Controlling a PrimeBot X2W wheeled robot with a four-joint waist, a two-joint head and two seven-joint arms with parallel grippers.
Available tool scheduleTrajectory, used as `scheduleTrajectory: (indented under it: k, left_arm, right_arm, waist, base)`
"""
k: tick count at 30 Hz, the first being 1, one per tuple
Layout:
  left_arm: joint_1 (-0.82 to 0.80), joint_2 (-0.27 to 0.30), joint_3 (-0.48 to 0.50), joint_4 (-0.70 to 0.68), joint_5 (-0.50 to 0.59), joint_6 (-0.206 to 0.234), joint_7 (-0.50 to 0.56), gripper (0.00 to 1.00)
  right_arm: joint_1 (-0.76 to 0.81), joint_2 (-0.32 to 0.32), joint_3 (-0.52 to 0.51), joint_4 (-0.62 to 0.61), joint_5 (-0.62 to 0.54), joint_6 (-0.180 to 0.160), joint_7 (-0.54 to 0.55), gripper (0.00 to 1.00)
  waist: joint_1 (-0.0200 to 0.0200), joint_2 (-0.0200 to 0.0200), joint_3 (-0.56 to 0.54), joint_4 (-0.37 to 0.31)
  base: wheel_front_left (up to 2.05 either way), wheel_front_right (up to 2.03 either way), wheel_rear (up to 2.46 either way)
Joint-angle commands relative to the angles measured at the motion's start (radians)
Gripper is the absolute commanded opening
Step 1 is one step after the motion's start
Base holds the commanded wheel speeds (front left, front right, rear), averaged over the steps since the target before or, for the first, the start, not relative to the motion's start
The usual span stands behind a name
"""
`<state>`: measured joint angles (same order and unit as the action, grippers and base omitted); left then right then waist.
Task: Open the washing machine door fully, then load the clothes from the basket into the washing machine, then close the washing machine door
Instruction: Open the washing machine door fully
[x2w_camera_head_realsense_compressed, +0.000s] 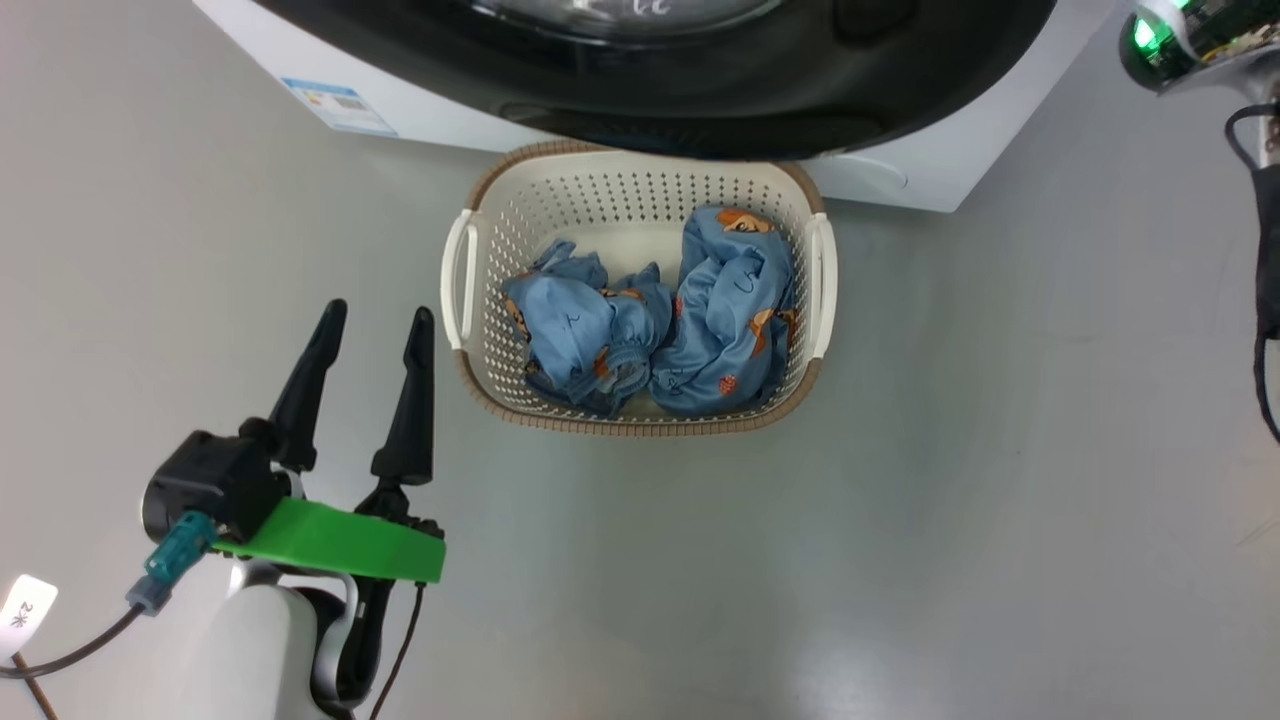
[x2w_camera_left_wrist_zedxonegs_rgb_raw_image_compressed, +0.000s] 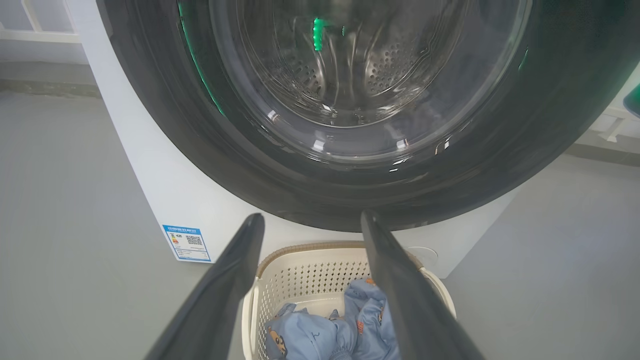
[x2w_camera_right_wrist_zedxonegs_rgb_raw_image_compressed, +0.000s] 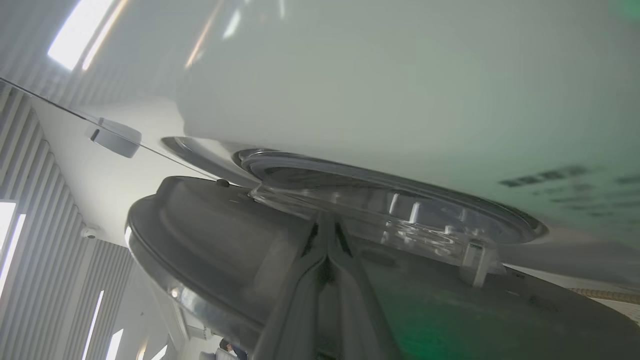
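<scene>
The washing machine (x2w_camera_head_realsense_compressed: 450, 110) (x2w_camera_left_wrist_zedxonegs_rgb_raw_image_compressed: 165, 200) (x2w_camera_right_wrist_zedxonegs_rgb_raw_image_compressed: 400, 75) stands at the top of the head view. Its door (x2w_camera_head_realsense_compressed: 700, 90) (x2w_camera_left_wrist_zedxonegs_rgb_raw_image_compressed: 550, 125) (x2w_camera_right_wrist_zedxonegs_rgb_raw_image_compressed: 210, 240), black-rimmed with a glass bowl, stands slightly ajar in the right wrist view, where a clear inner ring shows in the gap. My right gripper (x2w_camera_right_wrist_zedxonegs_rgb_raw_image_compressed: 327, 227) is shut, its tips at the door's edge by that gap. The basket (x2w_camera_head_realsense_compressed: 640, 425) (x2w_camera_left_wrist_zedxonegs_rgb_raw_image_compressed: 310, 270) sits on the floor before the machine, holding the blue clothes (x2w_camera_head_realsense_compressed: 720, 320) (x2w_camera_left_wrist_zedxonegs_rgb_raw_image_compressed: 310, 335). To the basket's left my left gripper (x2w_camera_head_realsense_compressed: 378, 312) (x2w_camera_left_wrist_zedxonegs_rgb_raw_image_compressed: 312, 217) hangs open and holds nothing.
Grey floor lies all around the basket. A blue label (x2w_camera_head_realsense_compressed: 340, 105) (x2w_camera_left_wrist_zedxonegs_rgb_raw_image_compressed: 187, 242) marks the machine's lower corner. My right arm's wrist (x2w_camera_head_realsense_compressed: 1170, 40), with a green light, sits at the upper right, and a black cable (x2w_camera_head_realsense_compressed: 1265, 250) hangs below it.
</scene>
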<state>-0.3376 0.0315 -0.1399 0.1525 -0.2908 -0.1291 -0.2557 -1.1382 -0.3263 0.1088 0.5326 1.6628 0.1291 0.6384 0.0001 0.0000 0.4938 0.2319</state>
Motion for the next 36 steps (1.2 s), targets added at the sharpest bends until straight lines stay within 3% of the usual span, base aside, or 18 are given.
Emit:
scheduleTrajectory:
  k: [1,36]
  left_arm:
    - [-0.004,0.021,0.035,-0.017,-0.004,-0.002,-0.006,1.0]
    - [0.1,0.047,0.068,0.001,0.016,-0.002,-0.006,1.0]
  right_arm:
    - [0.034,0.033,0.013,-0.041,-0.016,0.002,0.021,0.0]
    - [0.34,0.122,0.094,-0.155,-0.07,0.002,0.149,0.0]
  waist:
    - [-0.0001,0.0,-0.017,-0.008]
    - [-0.0001,0.0,-0.194,-0.06]
  base:
    - [0.0,0.0,0.0]
    - [0.0,0.0,0.0]
